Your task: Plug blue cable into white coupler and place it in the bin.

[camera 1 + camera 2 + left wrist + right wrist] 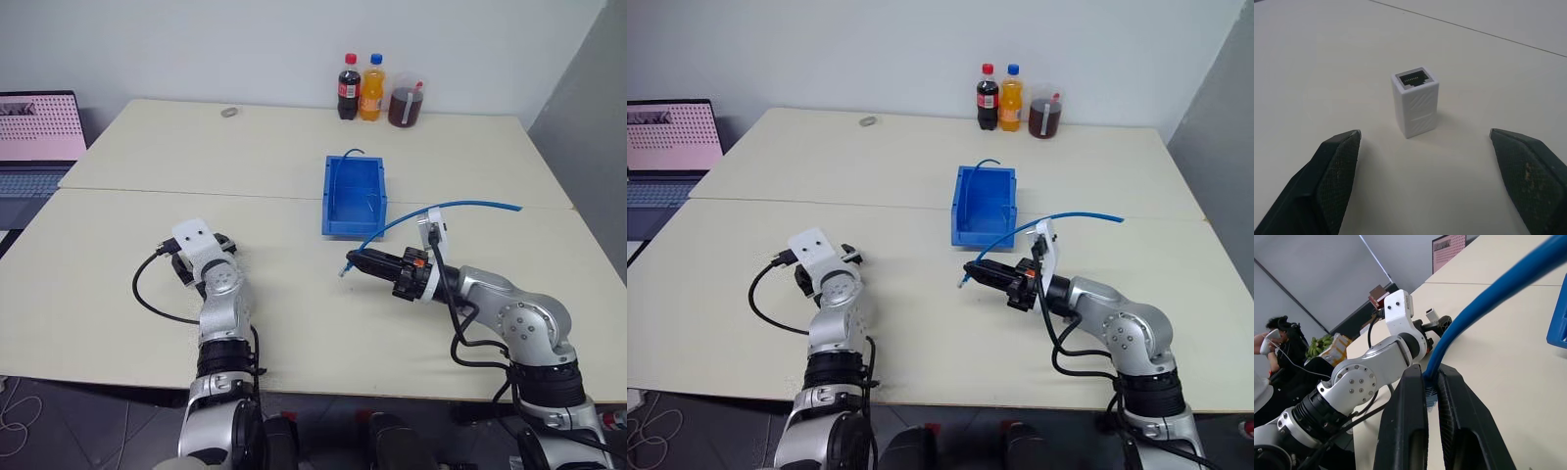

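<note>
Pincer on my right arm [351, 262] is pinching the blue cable [460, 206] near its plug end, its two black fingers [1405, 426] pressed together on the cord. From that grip the cable is arching up and away toward my right, its far end hanging in the air to the right of the bin [354, 197]. The clear plug is sticking out just past the fingertips, pointing toward my left arm, and is hovering above the surface [294, 157], just in front of the bin's lowered front lip.

My left pincer [1425, 161] is standing spread wide, one finger [1334, 171] on each side of the white coupler [1415, 103] without touching it. The coupler is standing upright on the surface, its dark socket opening facing up, well to the left of the bin and apart from it.

A second blue cable [351, 154] is poking out over the bin's back wall. Beyond the bin, at the far edge of the surface, a cola bottle [349, 88], an orange soda bottle [372, 88] and a jug of dark drink [406, 103] are standing in a row. A small greyish round item [229, 113] is lying well to the left of the bottles.
</note>
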You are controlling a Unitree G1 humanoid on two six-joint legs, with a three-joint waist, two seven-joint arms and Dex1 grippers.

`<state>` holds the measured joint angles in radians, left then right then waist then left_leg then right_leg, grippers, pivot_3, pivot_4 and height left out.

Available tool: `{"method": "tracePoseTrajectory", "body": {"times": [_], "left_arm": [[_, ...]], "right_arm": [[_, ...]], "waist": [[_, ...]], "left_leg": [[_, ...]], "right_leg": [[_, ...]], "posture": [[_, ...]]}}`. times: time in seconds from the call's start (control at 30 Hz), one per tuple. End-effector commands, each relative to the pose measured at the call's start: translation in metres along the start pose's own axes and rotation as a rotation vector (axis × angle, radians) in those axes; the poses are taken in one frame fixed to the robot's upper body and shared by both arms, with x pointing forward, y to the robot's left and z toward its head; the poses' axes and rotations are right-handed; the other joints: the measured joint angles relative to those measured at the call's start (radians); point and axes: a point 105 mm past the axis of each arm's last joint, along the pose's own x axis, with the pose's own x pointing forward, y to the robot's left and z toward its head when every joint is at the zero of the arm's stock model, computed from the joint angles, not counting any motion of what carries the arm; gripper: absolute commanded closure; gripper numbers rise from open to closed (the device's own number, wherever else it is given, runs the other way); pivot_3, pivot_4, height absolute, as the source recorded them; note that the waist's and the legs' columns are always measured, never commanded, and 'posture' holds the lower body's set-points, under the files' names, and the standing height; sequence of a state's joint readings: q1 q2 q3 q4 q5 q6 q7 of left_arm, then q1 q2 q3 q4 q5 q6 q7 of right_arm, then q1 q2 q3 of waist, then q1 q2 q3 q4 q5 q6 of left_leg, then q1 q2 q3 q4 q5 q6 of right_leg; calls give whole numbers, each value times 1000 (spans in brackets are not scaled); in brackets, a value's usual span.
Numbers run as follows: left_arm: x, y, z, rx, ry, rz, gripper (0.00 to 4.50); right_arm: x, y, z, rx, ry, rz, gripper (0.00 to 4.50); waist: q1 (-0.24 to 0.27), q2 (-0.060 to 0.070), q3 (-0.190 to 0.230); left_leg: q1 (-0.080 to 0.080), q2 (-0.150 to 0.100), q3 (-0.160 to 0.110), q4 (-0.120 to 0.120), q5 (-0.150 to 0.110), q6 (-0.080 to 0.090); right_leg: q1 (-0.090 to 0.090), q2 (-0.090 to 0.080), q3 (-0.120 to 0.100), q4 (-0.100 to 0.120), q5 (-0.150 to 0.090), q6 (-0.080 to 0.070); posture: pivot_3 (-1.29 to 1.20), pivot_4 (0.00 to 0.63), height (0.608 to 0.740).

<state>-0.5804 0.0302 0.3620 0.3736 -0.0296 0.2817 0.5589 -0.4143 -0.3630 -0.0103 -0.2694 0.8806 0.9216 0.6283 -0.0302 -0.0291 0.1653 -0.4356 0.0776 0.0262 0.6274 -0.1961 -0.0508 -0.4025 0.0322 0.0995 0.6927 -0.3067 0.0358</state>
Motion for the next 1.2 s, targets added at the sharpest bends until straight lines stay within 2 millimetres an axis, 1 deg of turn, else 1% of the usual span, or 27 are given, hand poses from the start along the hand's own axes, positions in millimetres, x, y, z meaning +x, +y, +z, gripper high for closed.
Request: {"method": "tracePoseTrajectory", "body": {"times": [0.03, 0.47, 0.6, 0.77, 0.83, 0.87, 0.93, 1.0, 1.2], "left_arm": [[4, -1, 14, -43, -26, 45, 69], [15, -4, 27, -85, -30, 89, 69], [18, -3, 32, -72, -50, 95, 69], [20, 1, 32, -63, -54, 106, 69], [20, 1, 30, -60, -51, 104, 424], [20, 1, 29, -61, -47, 102, 532], [19, 0, 27, -62, -34, 99, 1019], [19, -1, 26, -61, -32, 92, 1368], [18, -2, 22, -60, -26, 84, 2809]], "right_arm": [[0, 7, 13, -53, -25, 23, 4480], [1, 6, 12, -52, -25, 20, 4481], [1, 7, 11, -50, -24, 20, 4482], [0, 6, 11, -48, -23, 18, 4482], [0, 6, 10, -47, -23, 18, 4482], [0, 6, 10, -47, -23, 19, 4482], [0, 6, 10, -46, -23, 19, 4482], [0, 6, 10, -46, -23, 19, 4482], [1, 7, 12, -50, -30, 22, 4482]], "waist": [[1, 0, 0], [0, 0, 0], [0, 0, 0], [0, 0, 0], [1, 0, 0], [1, 0, 0], [1, 0, 0], [1, 0, 0], [1, 0, 0]], "left_leg": [[0, 0, 0, 0, 0, 0], [0, 0, 0, 0, 0, 0], [0, 0, 0, 0, 0, 0], [0, 0, 0, 0, 0, 0], [0, 0, 0, 0, 0, 0], [0, 0, 0, 0, 0, 0], [0, 0, 0, 0, 0, 0], [0, 0, 0, 0, 0, 0], [0, 0, 0, 0, 0, 0]], "right_leg": [[0, 0, 0, 0, 0, 0], [0, 0, 0, 0, 0, 0], [0, 0, 0, 0, 0, 0], [0, 0, 0, 0, 1, 0], [0, 0, 0, 0, 1, 0], [0, 0, 0, 0, 1, 0], [0, 0, 0, 0, 1, 0], [0, 0, 0, 0, 1, 0], [0, 0, 0, 0, 1, 0]], "posture": [[0, 150, 740], [0, 150, 740], [0, 150, 740], [0, 150, 740], [0, 150, 740], [0, 150, 740], [0, 150, 740], [0, 150, 740], [0, 150, 740]]}}
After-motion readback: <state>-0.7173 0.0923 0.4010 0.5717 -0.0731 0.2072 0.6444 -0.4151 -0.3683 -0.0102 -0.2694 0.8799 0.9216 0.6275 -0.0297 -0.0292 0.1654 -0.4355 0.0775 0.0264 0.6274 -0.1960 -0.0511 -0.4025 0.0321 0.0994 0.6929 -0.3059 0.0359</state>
